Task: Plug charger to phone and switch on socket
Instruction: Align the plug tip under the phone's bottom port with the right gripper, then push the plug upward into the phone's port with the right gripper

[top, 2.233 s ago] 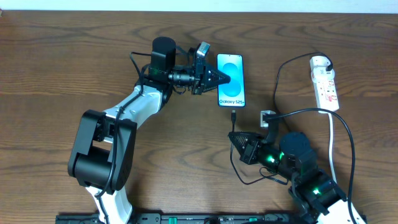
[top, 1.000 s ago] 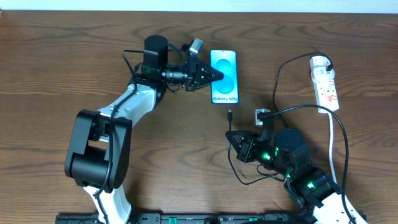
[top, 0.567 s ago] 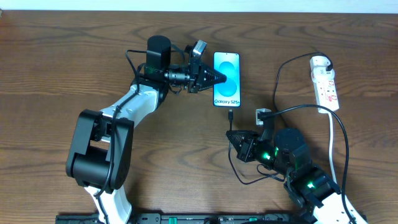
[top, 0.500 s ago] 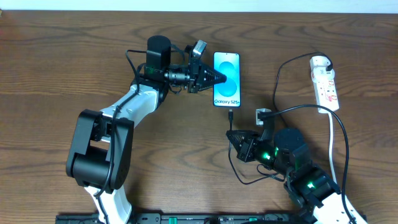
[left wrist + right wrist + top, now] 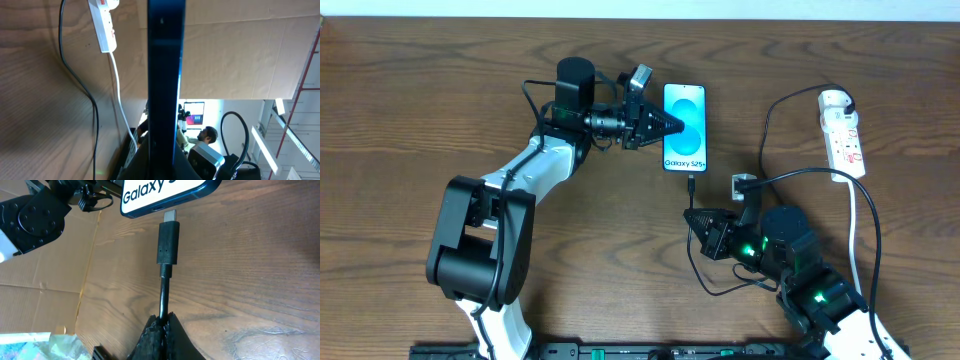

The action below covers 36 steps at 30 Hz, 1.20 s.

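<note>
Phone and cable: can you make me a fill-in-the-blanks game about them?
1. The phone has a bright ___ screen.
2. The right gripper pinches the black cable, and the plug points at the ___.
3. The left gripper holds the phone by its ___.
4. The power strip is coloured ___.

Missing words: blue; phone; edge; white.

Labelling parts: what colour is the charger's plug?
Charger plug: black, silver tip; clearest in right wrist view.
</note>
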Each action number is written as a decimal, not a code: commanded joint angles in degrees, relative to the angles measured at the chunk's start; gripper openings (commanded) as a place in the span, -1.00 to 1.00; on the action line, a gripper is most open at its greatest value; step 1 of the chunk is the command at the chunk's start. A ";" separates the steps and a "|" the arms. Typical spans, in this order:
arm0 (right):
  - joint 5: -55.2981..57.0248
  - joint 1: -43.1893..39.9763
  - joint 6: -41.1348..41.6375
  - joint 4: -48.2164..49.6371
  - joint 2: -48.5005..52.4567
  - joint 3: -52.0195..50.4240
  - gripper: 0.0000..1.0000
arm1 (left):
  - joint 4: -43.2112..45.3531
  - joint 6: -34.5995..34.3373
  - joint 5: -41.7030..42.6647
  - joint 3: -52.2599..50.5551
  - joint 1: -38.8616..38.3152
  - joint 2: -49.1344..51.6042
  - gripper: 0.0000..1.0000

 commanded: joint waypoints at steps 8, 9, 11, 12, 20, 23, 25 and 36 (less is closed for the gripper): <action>0.46 0.20 0.31 0.85 -0.04 -0.13 -0.98 | 0.70 0.96 0.26 1.42 -0.15 -0.63 -0.85; 0.46 0.20 0.31 0.85 -0.04 -0.13 -0.98 | 0.70 0.96 0.26 1.42 -0.15 -0.63 -0.85; 0.46 0.20 0.72 0.87 0.04 -0.13 -0.98 | 0.70 0.94 0.24 1.42 -0.15 -0.63 -0.85; 0.42 0.20 0.72 0.85 0.35 -0.13 -0.98 | 0.70 0.96 0.20 1.42 -0.15 -0.63 -0.85; -0.68 0.24 1.75 3.50 2.71 -0.13 -0.98 | 0.46 0.48 -1.27 1.44 -0.15 -0.63 -0.85; -0.68 0.22 1.75 3.65 2.73 -0.13 -0.98 | 0.46 0.52 -1.25 1.44 -0.15 -0.63 -0.86; -0.68 0.24 1.75 3.65 2.75 -0.13 -0.98 | 0.46 0.52 -1.25 1.42 -0.15 -0.63 -0.85; -1.46 0.24 1.75 4.55 4.44 -0.13 -0.98 | 0.44 0.11 -1.22 1.44 -0.85 -0.63 -0.85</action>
